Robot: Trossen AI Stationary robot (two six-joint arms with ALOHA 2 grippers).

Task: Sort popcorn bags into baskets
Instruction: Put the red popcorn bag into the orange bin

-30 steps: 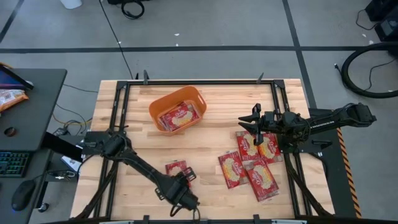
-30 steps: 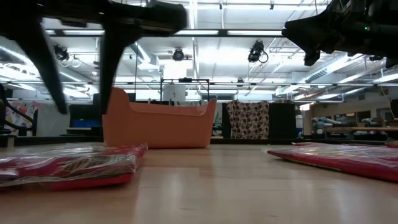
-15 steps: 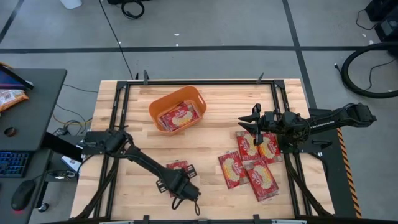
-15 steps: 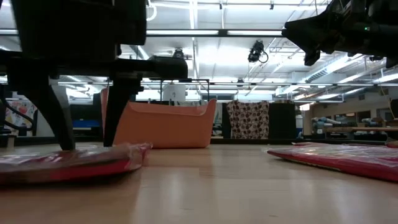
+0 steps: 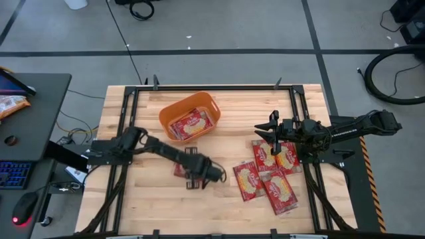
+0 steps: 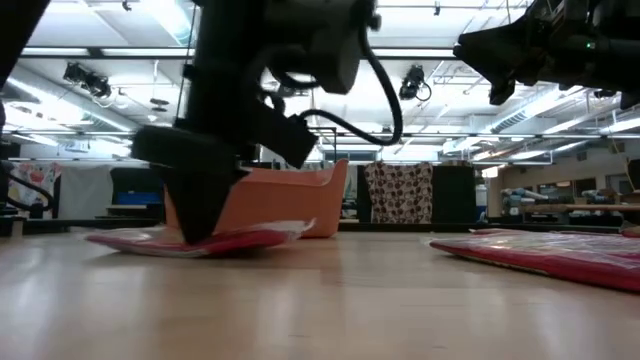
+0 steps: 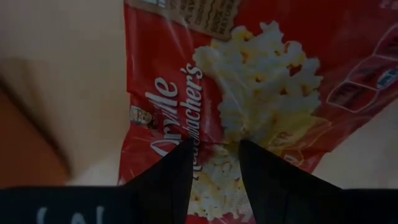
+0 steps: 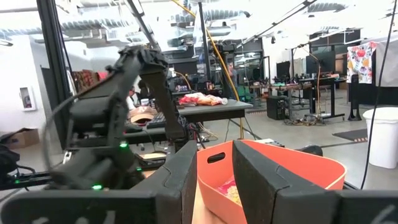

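Nearest on the wooden surface [image 5: 219,212], on its right half, lie four popcorn bags [image 5: 269,174] flat and overlapping in a loose cluster, red with pale picture panels up.

Just left of them, about mid-surface, the left hand [image 5: 194,172] is down on a single popcorn bag [image 6: 200,240]. In the left wrist view its two dark fingers [image 7: 169,179] stand only a narrow gap apart, not closed on the bag, at the popcorn picture. In the low view this bag's right edge curls up; whether it is fully clear of the surface I cannot tell.

The right hand [image 5: 267,131] hangs above the far end of the four-bag cluster, well off the surface, touching nothing. Its fingers [image 8: 180,177] show a modest gap between them and nothing held.

Farthest, left of centre, sits the orange basket [image 5: 174,109], turned at an angle to the surface's edges. Inside it lies at least one popcorn bag [image 5: 188,125], tilted against the near wall.
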